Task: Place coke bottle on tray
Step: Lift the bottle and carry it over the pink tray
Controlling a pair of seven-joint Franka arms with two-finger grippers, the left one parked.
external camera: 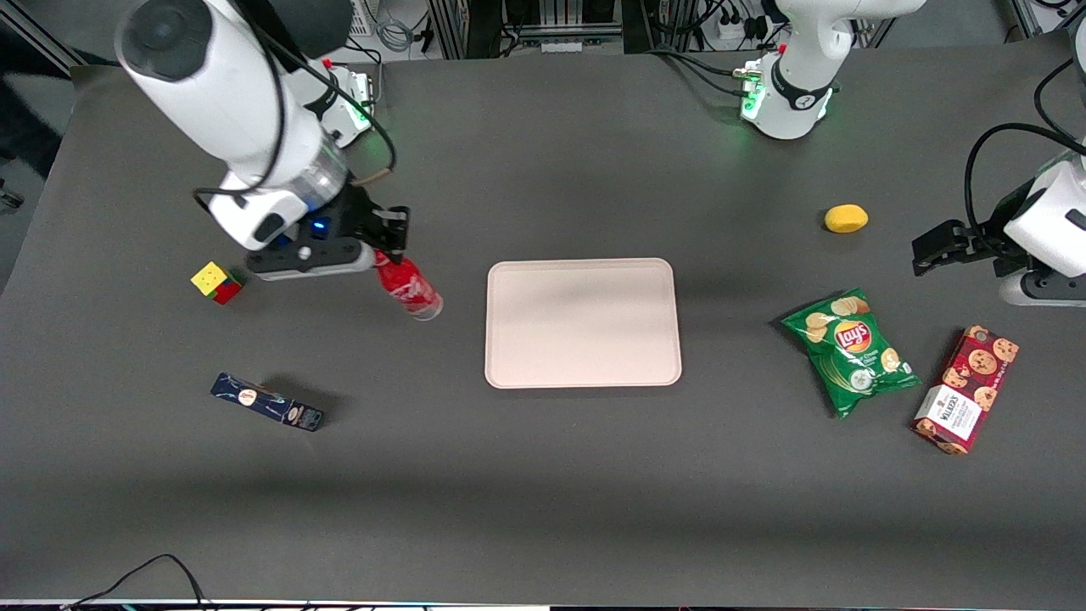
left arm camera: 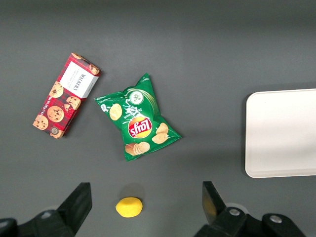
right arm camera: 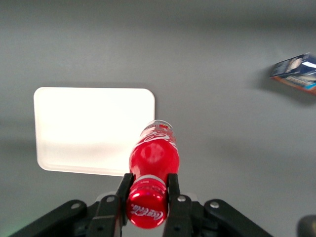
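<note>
Pincer point(right arm camera: 146, 190) of the working arm is clamped on the neck of the coke bottle point(external camera: 409, 287), one finger point(right arm camera: 123, 190) on each side just below the red cap, as the right wrist view shows. Seen from the front, the bottle hangs tilted with its cap up in the pincer and its clear base pointing down toward the tray point(external camera: 582, 322); it appears lifted off the table point(external camera: 543, 475), though whether the base touches the surface cannot be told for sure. The bottle sits at about 9 o'clock from the tray, near its edge but not over it, and the tray itself lies flat in the middle of the table with nothing on it. A Rubik's cube point(external camera: 217, 282) lies at 9 o'clock from the bottle, toward the working arm's end of the table. A dark blue elongated box point(external camera: 267, 401) lies at about 7 o'clock from the bottle, nearer to the front camera. Toward the parked arm's end, a green Lay's chip bag point(external camera: 850, 350) lies at 3 o'clock from the tray, a red cookie box point(external camera: 965, 389) just beside it, farther out, and a yellow lemon point(external camera: 846, 218) at 12 o'clock from the bag, well apart from it.
</note>
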